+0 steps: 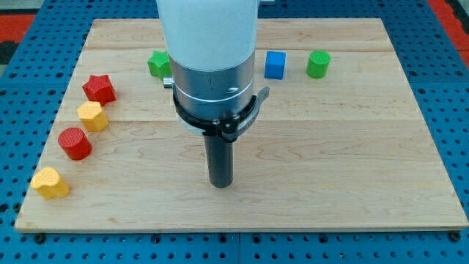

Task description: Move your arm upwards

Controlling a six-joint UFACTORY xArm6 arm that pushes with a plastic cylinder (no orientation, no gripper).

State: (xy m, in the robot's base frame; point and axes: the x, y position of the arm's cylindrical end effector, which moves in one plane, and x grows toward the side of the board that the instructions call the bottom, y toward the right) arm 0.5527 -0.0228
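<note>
My tip [220, 183] rests on the wooden board [352, 147] at the lower middle of the view, touching no block. The arm's white and silver body rises above it and hides part of the board's top middle. A green block [158, 64] sits at the top, partly hidden by the arm. A blue cube [275, 64] and a green cylinder [319, 64] sit at the top right. Along the left edge lie a red star [99, 89], a yellow hexagon-like block [92, 116], a red cylinder [75, 143] and a yellow heart-like block [50, 183].
The board lies on a blue pegboard table [447, 88]. A red surface [18, 22] shows at the view's top left corner and another at the top right.
</note>
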